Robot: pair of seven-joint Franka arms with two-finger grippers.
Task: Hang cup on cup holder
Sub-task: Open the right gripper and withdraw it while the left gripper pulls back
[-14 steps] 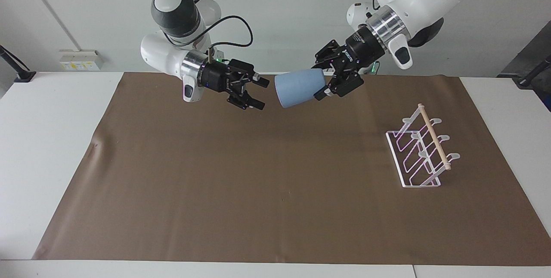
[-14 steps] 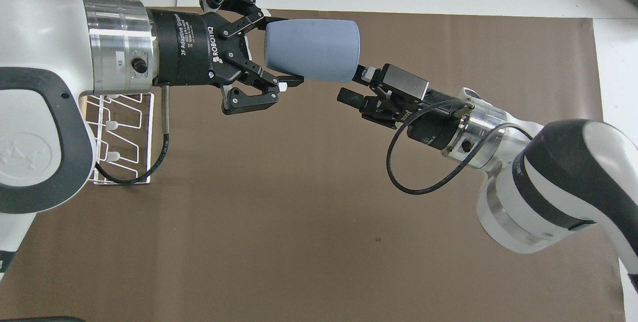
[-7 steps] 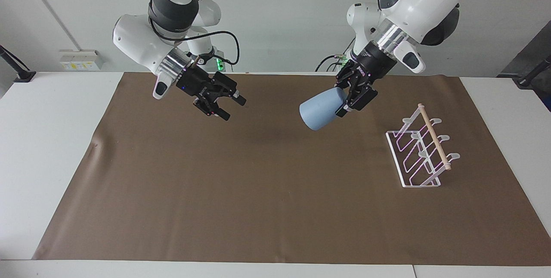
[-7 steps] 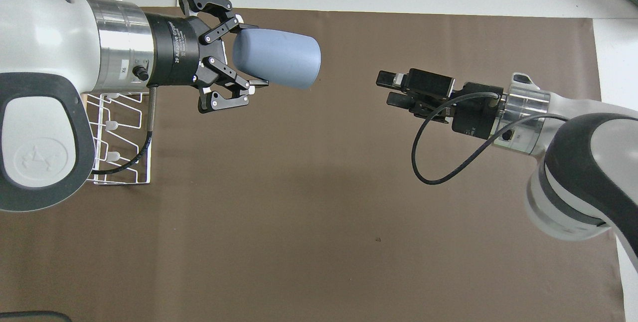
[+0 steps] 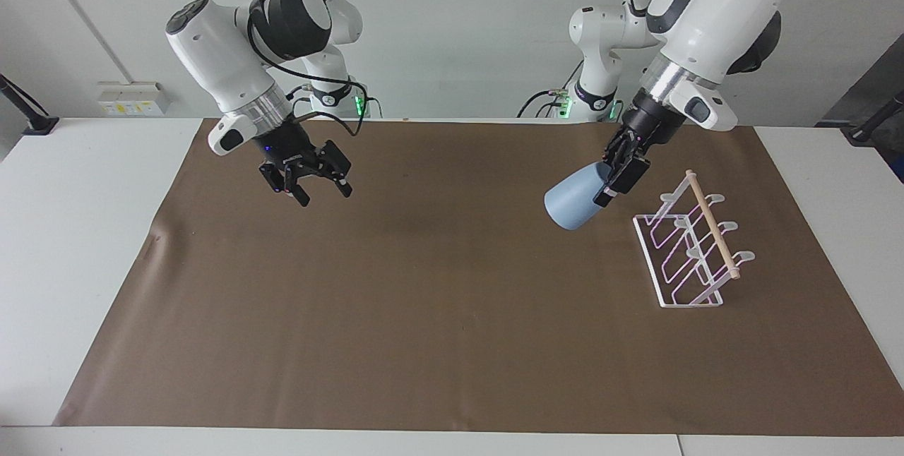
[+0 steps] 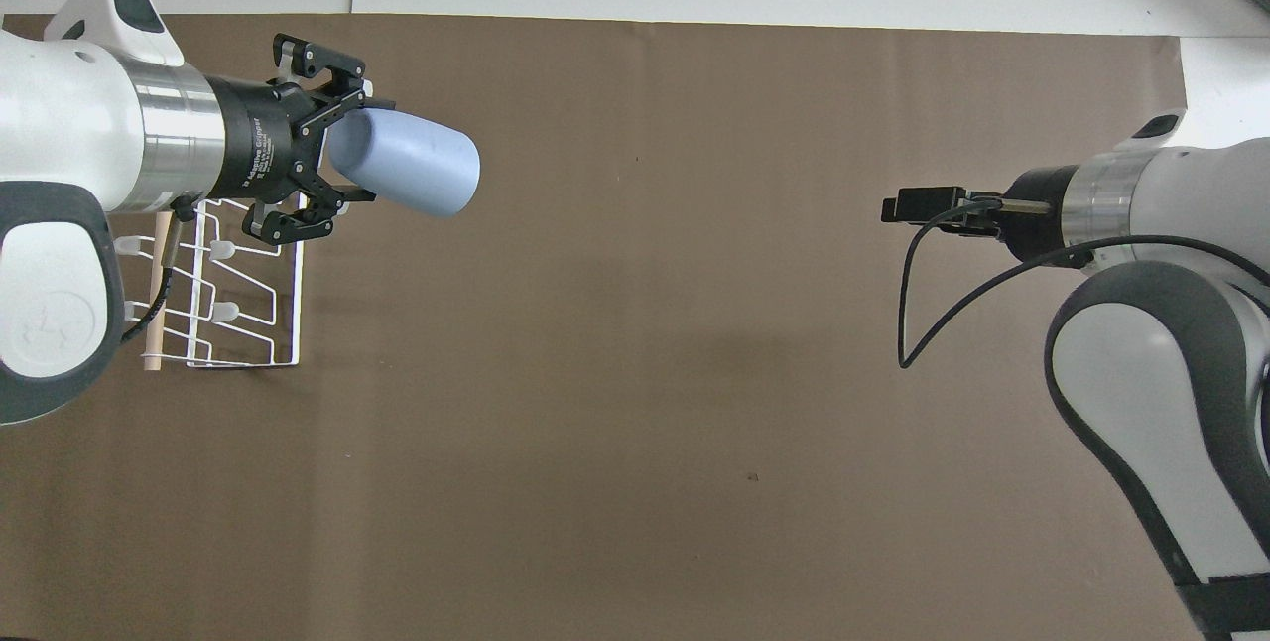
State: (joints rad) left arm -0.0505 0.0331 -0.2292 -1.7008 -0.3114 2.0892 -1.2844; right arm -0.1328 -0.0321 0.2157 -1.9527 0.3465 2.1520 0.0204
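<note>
While your left gripper holds the cup by its base, tilted in the air beside the cup holder, misaligning its mouth with a loop could topple the rack. Your right gripper is moving away, fingers apart, empty.

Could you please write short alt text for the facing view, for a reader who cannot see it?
The left gripper holds a light-blue cup tilted in the air beside a white wire cup holder on a brown mat. The right gripper hangs open and empty over the mat's other end.
</note>
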